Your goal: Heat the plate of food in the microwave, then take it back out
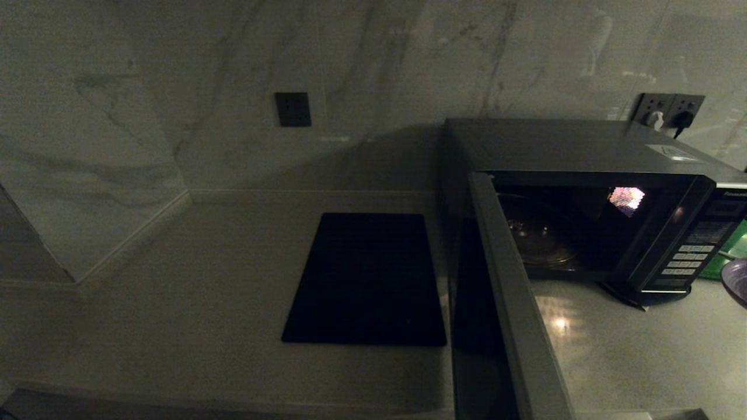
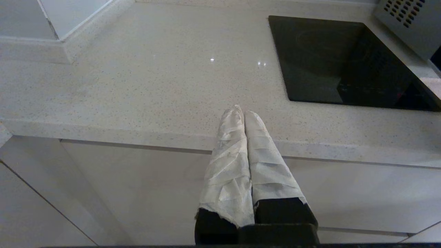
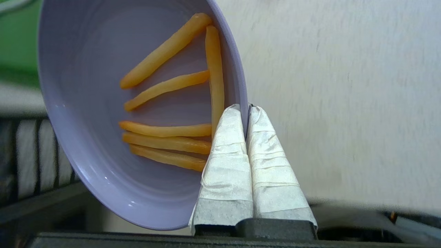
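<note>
The microwave (image 1: 583, 175) stands on the counter at the right with its door (image 1: 502, 291) swung wide open toward me; the cavity shows a bare glass turntable (image 1: 540, 245). The plate of food (image 3: 103, 113), pale lilac with several orange sticks, hangs off the counter, its rim pinched between the taped fingers of my right gripper (image 3: 246, 108), which is shut on it. Only a sliver of that plate (image 1: 736, 280) shows at the head view's right edge, right of the microwave. My left gripper (image 2: 242, 111) is shut and empty at the counter's front edge, left of the cooktop.
A flat black cooktop (image 1: 367, 280) lies in the counter left of the open door. The stone counter (image 1: 192, 303) runs to a wall corner at the left. A green object (image 1: 729, 251) sits behind the microwave's right side. Wall sockets (image 1: 668, 111) are above it.
</note>
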Tool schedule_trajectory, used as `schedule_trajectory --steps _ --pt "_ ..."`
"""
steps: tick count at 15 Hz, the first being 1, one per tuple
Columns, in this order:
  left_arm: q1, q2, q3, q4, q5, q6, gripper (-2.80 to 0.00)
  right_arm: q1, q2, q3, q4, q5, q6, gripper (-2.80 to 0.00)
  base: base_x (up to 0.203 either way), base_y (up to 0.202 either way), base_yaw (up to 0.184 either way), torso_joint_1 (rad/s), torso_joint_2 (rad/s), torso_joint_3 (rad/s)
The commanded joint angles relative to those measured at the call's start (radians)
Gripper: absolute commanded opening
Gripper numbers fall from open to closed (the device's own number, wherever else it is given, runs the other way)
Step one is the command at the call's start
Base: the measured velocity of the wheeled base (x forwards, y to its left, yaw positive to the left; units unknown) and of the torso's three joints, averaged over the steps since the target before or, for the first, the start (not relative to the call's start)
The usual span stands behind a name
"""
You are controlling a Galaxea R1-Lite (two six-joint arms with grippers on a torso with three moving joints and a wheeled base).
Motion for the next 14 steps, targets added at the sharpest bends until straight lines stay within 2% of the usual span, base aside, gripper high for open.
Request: schedule_trajectory --steps 1,6,10,14 --pt "0.0 0.0 0.0 0.0 0.0 -0.001 -2.8 -0.071 0.103 -0.007 -0.058 0.016 -0.026 -2.8 0.0 0.0 0.0 0.0 0.0 0.0" --pt "0.0 0.0 0.0 0.0 0.0 -0.001 -2.8 -0.128 0.24 -0.078 -0.093 0.088 -0.067 -2.8 0.0 0.0 0.0 0.0 0.0 0.0" --pt "0.0 0.001 0.0 0.0 0.0 -0.001 -2.8 -0.152 0.338 -0.089 -0.166 0.118 -0.071 -2.8 0.0 0.0 0.0 0.0 0.0 0.0" --pt "0.0 0.0 0.0 0.0 0.0 -0.001 -2.8 -0.208 0.452 -0.113 -0.172 0.175 -0.112 -2.8 0.0 0.0 0.0 0.0 0.0 0.0"
